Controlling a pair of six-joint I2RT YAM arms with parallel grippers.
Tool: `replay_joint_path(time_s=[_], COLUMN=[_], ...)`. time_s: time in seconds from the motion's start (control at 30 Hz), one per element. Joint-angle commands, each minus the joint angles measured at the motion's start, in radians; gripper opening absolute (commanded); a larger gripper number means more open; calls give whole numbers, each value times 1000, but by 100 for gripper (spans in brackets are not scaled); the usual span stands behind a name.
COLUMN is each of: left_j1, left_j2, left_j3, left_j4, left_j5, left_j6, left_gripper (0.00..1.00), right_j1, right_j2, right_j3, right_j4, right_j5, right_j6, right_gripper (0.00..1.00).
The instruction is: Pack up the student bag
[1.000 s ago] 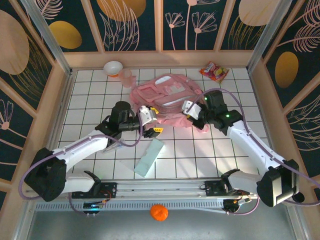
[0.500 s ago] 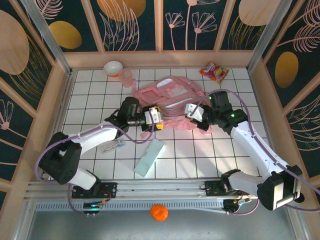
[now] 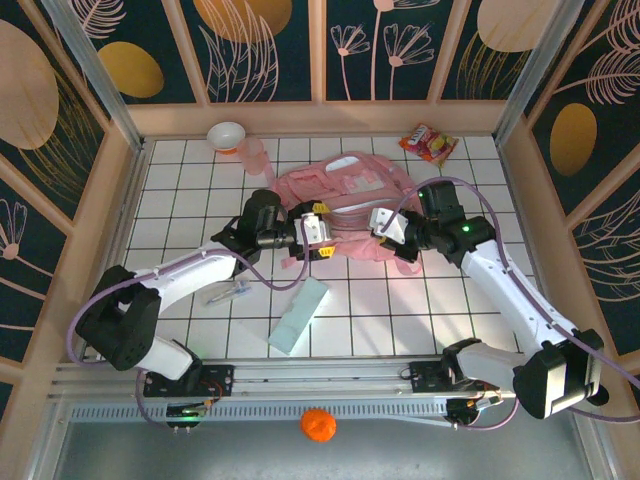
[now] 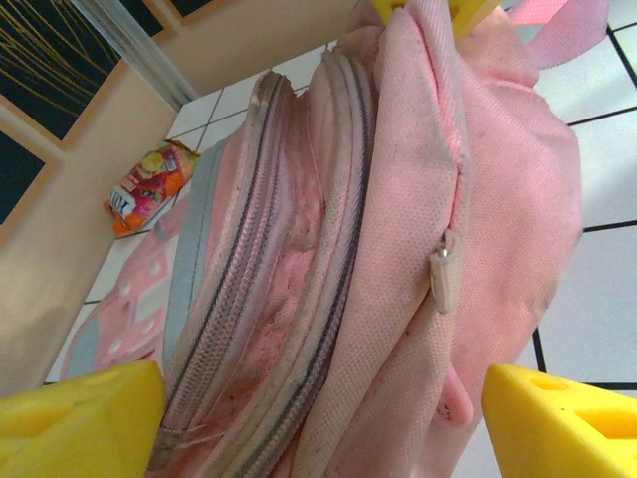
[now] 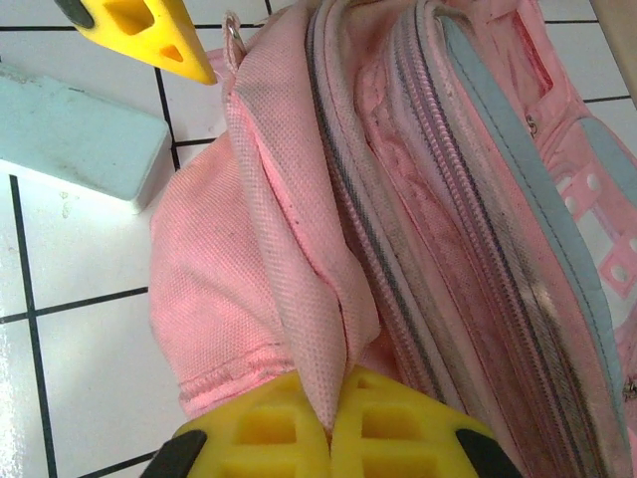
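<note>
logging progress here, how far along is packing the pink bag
Done: little yet; the student bag lies on the table, its main zip apparently parted. In hand: the right hand pinches a fold of its fabric, the left hand open astride the zip. Left: the light blue box and snack packet lie outside the bag.

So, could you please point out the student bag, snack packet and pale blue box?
student bag [image 3: 340, 190], top view, front panel.
snack packet [image 3: 429, 143], top view, its middle.
pale blue box [image 3: 299, 315], top view, its middle.
</note>
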Motion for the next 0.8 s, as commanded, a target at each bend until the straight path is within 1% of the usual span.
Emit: replay_joint_path(time_s=[0.0,0.07,0.1,0.17,0.23,0.27,0.33,0.37,0.43,0.5,0.6,0.67,0.7,0.77], left_j1=[0,0,1,0,-1,0,0,0,0,-2,-3,-2,-2,-2], left_j2=[24,51,68,93,101,96,73,63,49,46,43,46,51,64], left_j3=[42,65,83,123,144,138,87,57,15,-8,-45,-63,-68,-70], left_j4=[-19,-32,-46,-89,-126,-119,-12,33,108,166,285,357,388,424], left_j5=[6,26,41,90,165,186,180,179,193,224,216,204,196,189], left_j6=[63,73,78,76,61,35,-89,-135,-242,-357,-550,-661,-716,-792], left_gripper=[82,79,73,56,37,29,5,0,0,0,0,0,0,0], right_j1=[1,0,0,-18,-69,-91,-134,-145,-160,-162,-163,-159,-160,-155], right_j2=[-10,-8,-9,-11,-28,-39,-76,-92,-130,-161,-196,-219,-231,-243], right_j3=[51,52,52,42,17,2,-55,-86,-146,-197,-228,-223,-215,-189], right_j4=[28,28,30,59,109,136,225,266,333,367,393,392,383,336], right_j5=[-105,-114,-114,-111,-137,-159,-193,-195,-194,-190,-146,-68,-37,0], right_j6=[-20,-21,-19,6,50,74,146,177,247,308,461,619,701,827], right_gripper=[0,0,0,0,0,0,0,1,6,16,42,53,56,59])
